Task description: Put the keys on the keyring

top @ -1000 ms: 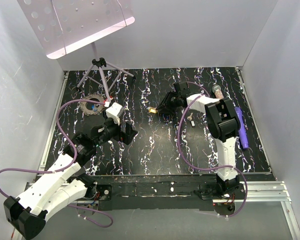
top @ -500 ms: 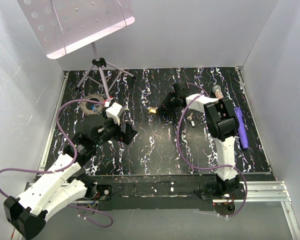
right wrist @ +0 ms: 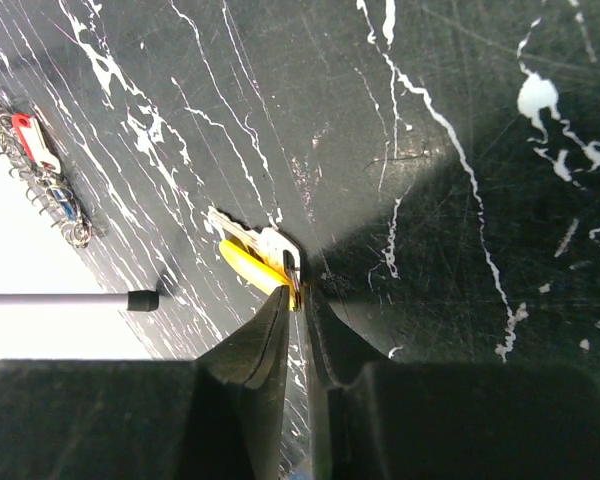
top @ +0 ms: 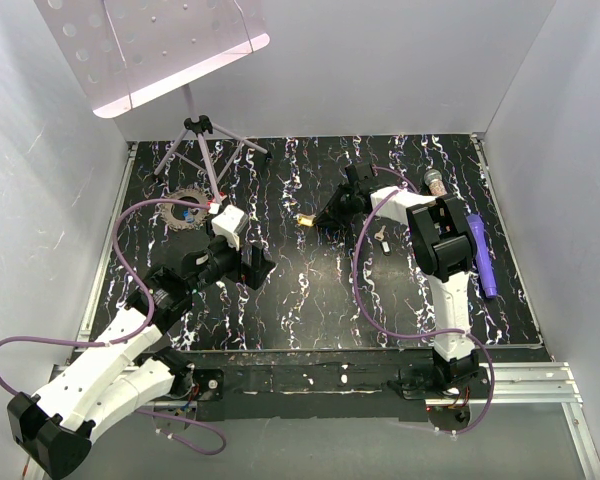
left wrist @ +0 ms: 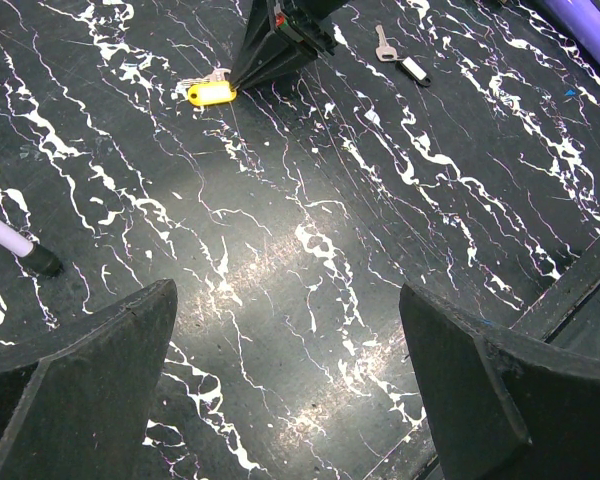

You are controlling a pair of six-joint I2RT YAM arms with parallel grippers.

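The right claw (right wrist: 298, 292) is pinched nearly shut on the end of the yellow-headed key (right wrist: 242, 262), which lies flat on the tabletop (right wrist: 430, 150) (a low, slanted grip suits something so thin). The left claw (left wrist: 290, 380) hangs wide open and empty, probably kept free for the keyring (right wrist: 50, 195).

Both arms: white shells w/ black joints & motor blocks. Left arm (top: 110, 365) at lower left, right arm (top: 450, 295) right of centre. Purple cable (top: 356, 270) loops along each. Gripper fingers (left wrist: 80, 390): matte black, wedge-shaped.
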